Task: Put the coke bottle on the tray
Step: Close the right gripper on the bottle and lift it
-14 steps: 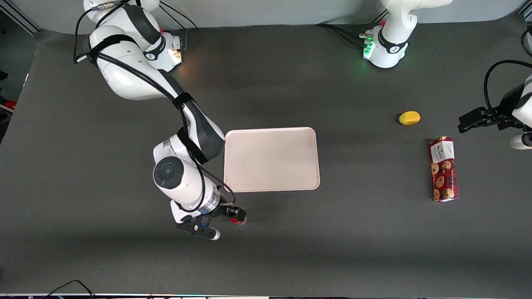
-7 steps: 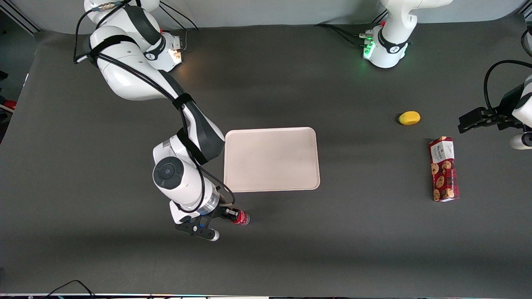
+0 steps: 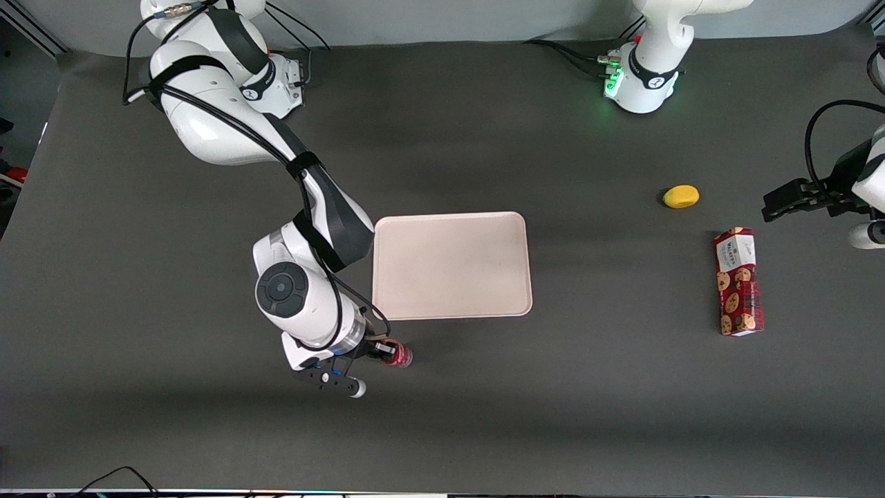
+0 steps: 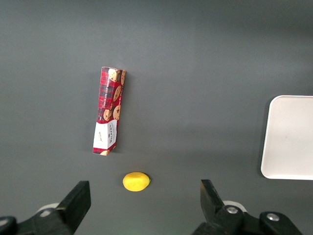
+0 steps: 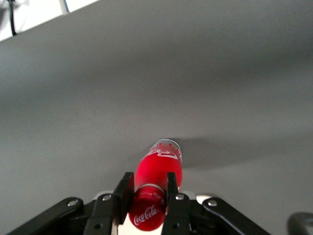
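Gripper (image 3: 379, 351) of the working right arm hangs just nearer the front camera than the tray (image 3: 452, 265), close to the tray's corner at the working arm's end, and it is clamped on the coke bottle (image 3: 395, 355). In the right wrist view the gripper (image 5: 149, 192) has its two dark fingers (image 5: 124, 190) pressed against the upper part of the coke bottle (image 5: 157, 182), one on each side just below the red cap, so the bottle is pinched near its neck. The bottle's red body carries white lettering, and its clear base points away from the gripper toward the grey bench (image 5: 205, 88). A shadow of the bottle falls on the bench beside its base. The bottle is not on the tray; it is held near the tray's nearer edge, over the dark bench (image 3: 553, 401). The tray lies flat with nothing on it. Toward the parked arm's end of the bench lie a long red cookie box (image 3: 738, 281) and a small yellow lemon (image 3: 681, 196), the lemon farther from the front camera than the box; both are well apart from the tray.
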Available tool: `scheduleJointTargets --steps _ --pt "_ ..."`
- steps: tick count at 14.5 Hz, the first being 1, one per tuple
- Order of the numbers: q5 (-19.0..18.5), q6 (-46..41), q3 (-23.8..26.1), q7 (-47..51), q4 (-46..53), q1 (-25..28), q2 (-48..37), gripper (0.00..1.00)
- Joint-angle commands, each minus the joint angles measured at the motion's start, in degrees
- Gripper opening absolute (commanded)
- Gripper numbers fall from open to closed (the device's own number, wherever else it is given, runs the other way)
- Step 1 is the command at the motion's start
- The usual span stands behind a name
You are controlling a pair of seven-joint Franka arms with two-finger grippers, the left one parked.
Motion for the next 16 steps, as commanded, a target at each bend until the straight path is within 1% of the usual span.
scheduleJointTargets --steps 1,3,6,9,11,13,15,16 --pt "-0.3 -7.1 0.2 -1.6 0.4 -0.2 -5.0 0.0" --pt "-0.2 -11.6 0.6 -2.4 0.4 -0.3 -7.8 0.0" --pt "-0.1 -19.6 3.1 -2.6 0.4 -0.5 -13.6 0.0" --pt "0.0 -27.1 4.4 -2.7 0.4 -0.9 -19.4 0.0" --pt "0.2 -31.9 7.2 -1.6 0.2 -1.2 -23.9 0.0" --pt "0.7 -34.1 11.4 5.3 -0.5 -1.7 -26.9 0.0" --pt "0.7 -36.1 16.9 9.6 -4.3 -3.1 -30.2 0.0" --pt "0.8 -35.6 17.9 10.7 -8.0 -3.8 -32.5 0.0"
